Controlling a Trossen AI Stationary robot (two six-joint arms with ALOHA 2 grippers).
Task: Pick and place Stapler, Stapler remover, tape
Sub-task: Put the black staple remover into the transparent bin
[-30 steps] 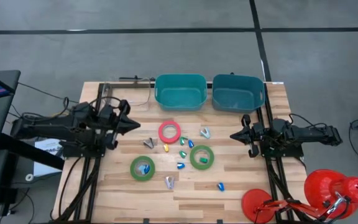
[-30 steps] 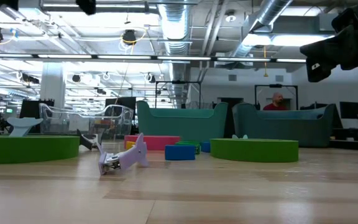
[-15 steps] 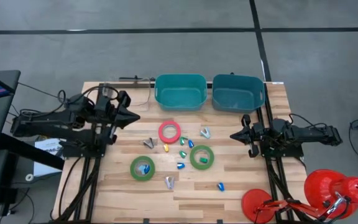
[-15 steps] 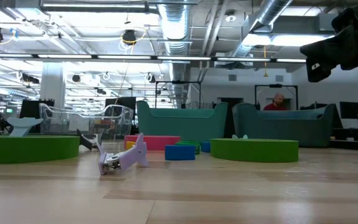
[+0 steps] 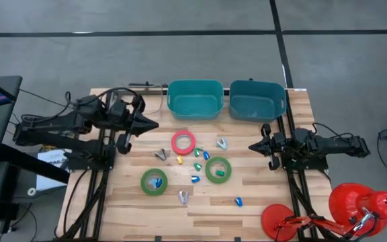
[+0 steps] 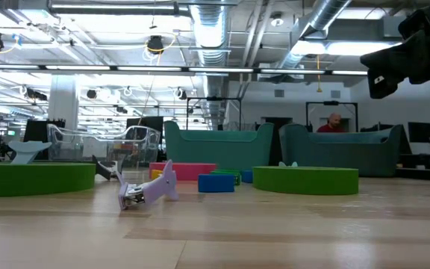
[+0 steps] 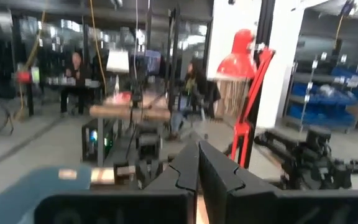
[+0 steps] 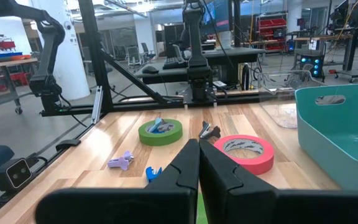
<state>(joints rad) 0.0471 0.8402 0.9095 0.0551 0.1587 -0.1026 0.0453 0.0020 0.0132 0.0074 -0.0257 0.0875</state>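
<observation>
Two robot arms hover over a wooden worktop, each end effector clenched on nothing. The left end effector hangs near the left teal bin, with the pink-red tape roll just beyond its tip. The right end effector (its arm waiting at the worktop's right edge) points toward a green tape roll close by; the second green roll lies well off, across the scattered small coloured pieces. A grey staple remover rests on the boards below the left end effector, and a second teal bin stands near the right one.
</observation>
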